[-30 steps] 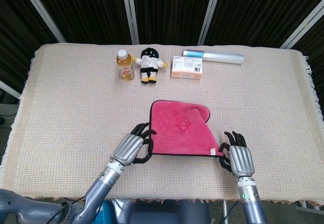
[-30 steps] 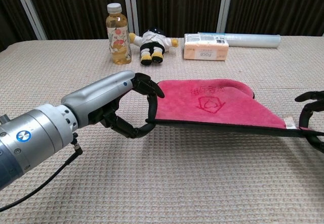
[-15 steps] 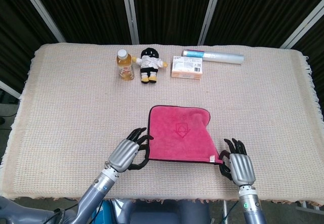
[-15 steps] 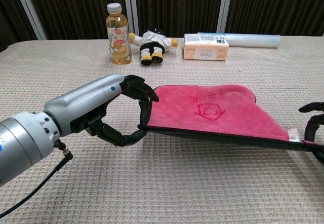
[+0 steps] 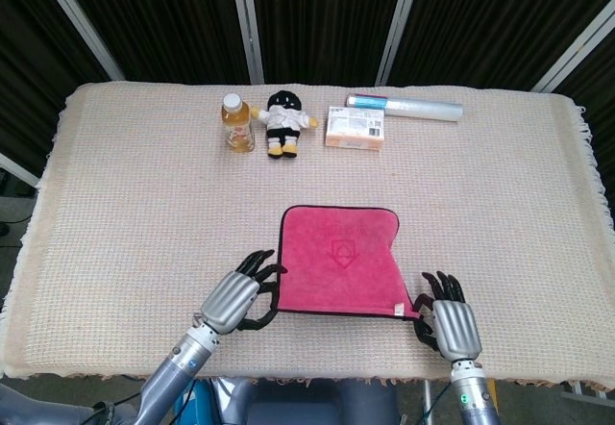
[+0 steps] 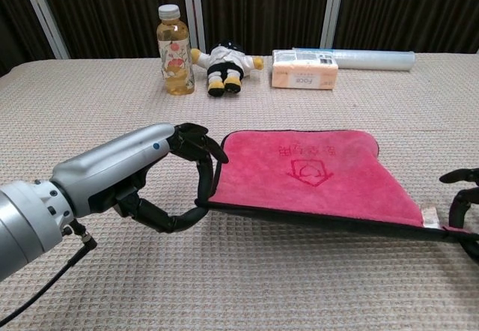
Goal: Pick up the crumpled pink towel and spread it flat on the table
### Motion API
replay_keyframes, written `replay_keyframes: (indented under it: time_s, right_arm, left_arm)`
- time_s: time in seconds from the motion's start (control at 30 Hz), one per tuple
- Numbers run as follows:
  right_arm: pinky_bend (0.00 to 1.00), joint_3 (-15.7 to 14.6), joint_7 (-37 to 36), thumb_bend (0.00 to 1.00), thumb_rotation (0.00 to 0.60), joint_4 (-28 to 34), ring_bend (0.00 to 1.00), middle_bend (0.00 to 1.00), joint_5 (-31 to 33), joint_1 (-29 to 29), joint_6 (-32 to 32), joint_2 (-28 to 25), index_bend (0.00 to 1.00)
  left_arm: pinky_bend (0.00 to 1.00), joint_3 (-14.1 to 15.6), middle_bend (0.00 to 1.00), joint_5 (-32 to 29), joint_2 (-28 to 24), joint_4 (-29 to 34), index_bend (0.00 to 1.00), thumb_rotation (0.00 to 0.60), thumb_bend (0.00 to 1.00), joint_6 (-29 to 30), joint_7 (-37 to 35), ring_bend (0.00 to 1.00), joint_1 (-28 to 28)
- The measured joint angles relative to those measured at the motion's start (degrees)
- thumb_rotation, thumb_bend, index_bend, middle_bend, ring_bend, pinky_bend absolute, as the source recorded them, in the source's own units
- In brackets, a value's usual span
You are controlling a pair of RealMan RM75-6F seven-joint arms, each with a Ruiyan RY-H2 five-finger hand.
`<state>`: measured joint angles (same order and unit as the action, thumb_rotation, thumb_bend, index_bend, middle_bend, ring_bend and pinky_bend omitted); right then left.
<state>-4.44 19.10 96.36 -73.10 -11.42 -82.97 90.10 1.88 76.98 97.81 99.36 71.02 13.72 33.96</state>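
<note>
Stretching between the two hands, the pink towel (image 5: 338, 260) lay near the front edge of the worktop (image 5: 125, 204) in the head view, its far part spread on the woven cover and its near edge running from one hand to the other. The left hand (image 5: 237, 295) sat at the towel's near left corner with dark fingers curled onto the hem. The right hand (image 5: 448, 321) sat at the near right corner, just beside the white tag, fingers bent toward the cloth. Along the back of the worktop stood a bottle (image 5: 235, 122), a plush doll (image 5: 282, 122), a small box (image 5: 356, 127) and a clear roll (image 5: 404, 107), all well apart from the towel.

From the chest view, the left hand (image 6: 168, 177) pinched the towel's (image 6: 314, 177) left corner between thumb and fingers, and the near hem was lifted off the worktop (image 6: 90, 106) in a taut line toward the right. Only the fingertips of the right hand (image 6: 462, 204) showed at the frame's edge, curled around the right end of that hem, so it held the corner too. The towel's far edge rested flat on the cover.
</note>
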Motion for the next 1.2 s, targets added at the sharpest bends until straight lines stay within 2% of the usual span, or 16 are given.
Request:
replay_keyframes:
  time_s: [0.3, 0.4, 0.5, 0.6, 0.73, 0.87, 0.97, 1.2]
  right_arm:
    - [0.0, 1.4, -1.0, 0.59, 0.6, -0.6, 0.0, 0.15, -0.2, 0.6, 1.8, -0.5, 0.66]
    - [0.0, 1.6, -1.0, 0.59, 0.6, -0.7, 0.0, 0.15, 0.0, 0.7, 2.4, -0.8, 0.65]
    - [0.0, 1.7, -1.3, 0.59, 0.6, -0.7, 0.0, 0.15, 0.0, 0.7, 3.3, -1.4, 0.57]
    - [0.0, 1.5, -1.6, 0.59, 0.6, -0.6, 0.0, 0.1, 0.1, 0.5, 4.9, -2.5, 0.43]
    - [0.0, 1.1, -1.6, 0.58, 0.6, 0.1, 0.0, 0.01, 0.5, 0.2, 7.5, -4.3, 0.23]
    - [0.0, 0.2, -1.5, 0.5, 0.6, 0.9, 0.0, 0.0, 1.0, -0.4, 10.6, -6.4, 0.05]
    - [0.0, -0.3, -0.5, 0.46, 0.6, 1.3, 0.0, 0.0, 1.2, -0.6, 11.9, -7.7, 0.0]
    - [0.0, -0.6, -0.2, 0.44, 0.6, 1.7, 0.0, 0.0, -0.1, -0.2, 11.4, -9.3, 0.0]
  left_arm:
    - [0.0, -1.2, 0.21, -0.5, 0.8, -1.4, 0.6, 0.6, 0.47, -2.9, -0.7, 0.0, -0.2]
    - [0.0, -1.5, 0.2, -0.6, 0.8, -1.6, 0.58, 0.6, 0.44, -3.9, -0.9, 0.0, -0.1]
    - [0.0, -1.7, 0.19, -0.6, 0.5, -1.8, 0.55, 0.6, 0.36, -5.2, -1.6, 0.0, 0.1]
    - [0.0, -1.7, 0.17, -0.9, -0.3, -1.8, 0.51, 0.6, 0.29, -7.6, -2.9, 0.0, 0.6]
    - [0.0, -1.8, 0.14, -1.3, -2.0, -1.7, 0.45, 0.6, 0.26, -10.9, -4.5, 0.0, 1.4]
    - [0.0, -1.7, 0.14, -1.9, -4.0, -1.2, 0.42, 0.6, 0.26, -13.9, -5.6, 0.0, 2.3]
    - [0.0, -1.8, 0.13, -2.8, -5.4, -0.7, 0.41, 0.6, 0.26, -15.5, -6.6, 0.0, 2.7]
    - [0.0, -2.4, 0.11, -3.1, -7.4, -0.4, 0.34, 0.6, 0.25, -15.7, -8.4, 0.0, 2.4]
